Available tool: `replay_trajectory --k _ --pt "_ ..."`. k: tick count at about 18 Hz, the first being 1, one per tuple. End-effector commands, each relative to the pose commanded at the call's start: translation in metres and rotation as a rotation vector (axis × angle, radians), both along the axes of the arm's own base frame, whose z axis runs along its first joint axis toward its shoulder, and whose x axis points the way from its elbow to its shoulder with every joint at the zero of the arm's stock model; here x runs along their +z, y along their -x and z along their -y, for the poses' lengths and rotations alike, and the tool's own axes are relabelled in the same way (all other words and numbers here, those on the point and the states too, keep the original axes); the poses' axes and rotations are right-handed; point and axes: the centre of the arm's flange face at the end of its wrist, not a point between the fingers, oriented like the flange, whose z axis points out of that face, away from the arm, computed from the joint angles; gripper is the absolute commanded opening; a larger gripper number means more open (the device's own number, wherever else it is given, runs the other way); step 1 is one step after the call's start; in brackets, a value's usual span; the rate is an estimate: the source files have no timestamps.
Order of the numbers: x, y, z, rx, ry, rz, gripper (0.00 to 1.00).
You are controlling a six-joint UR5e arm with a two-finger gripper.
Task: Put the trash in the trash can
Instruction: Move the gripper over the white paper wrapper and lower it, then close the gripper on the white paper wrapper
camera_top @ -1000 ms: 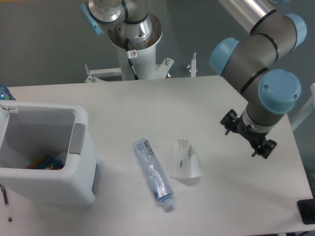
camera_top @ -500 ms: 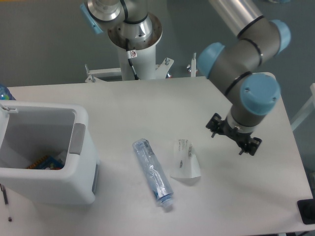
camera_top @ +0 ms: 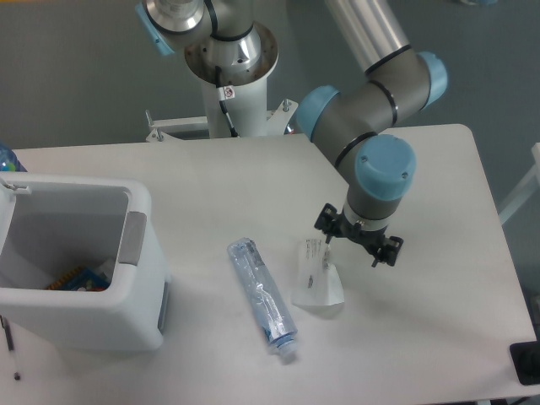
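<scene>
While the pincer hovers just beside the paper cup, it is spread wide | cup and bottle lie on the worktop, apart from the trash can | cup likely light, crushable: pinch its narrow end gently | bottle likely light, slippery: take mid-body

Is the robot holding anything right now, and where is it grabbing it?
Nothing is held. The gripper hangs just right of the paper cup, which lies on the table beside the bottle.

Bottle, cup flat beside bin
</scene>
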Motion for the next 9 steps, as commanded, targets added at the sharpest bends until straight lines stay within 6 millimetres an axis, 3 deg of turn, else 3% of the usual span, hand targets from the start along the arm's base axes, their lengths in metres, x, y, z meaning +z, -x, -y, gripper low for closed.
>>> replay_trajectory --k 2,9 --pt "-0.003 -0.008 -0.007 0.015 0.001 0.002 0.88" --pt "-0.016 -0.022 -0.008 0.043 0.019 0.024 0.5"
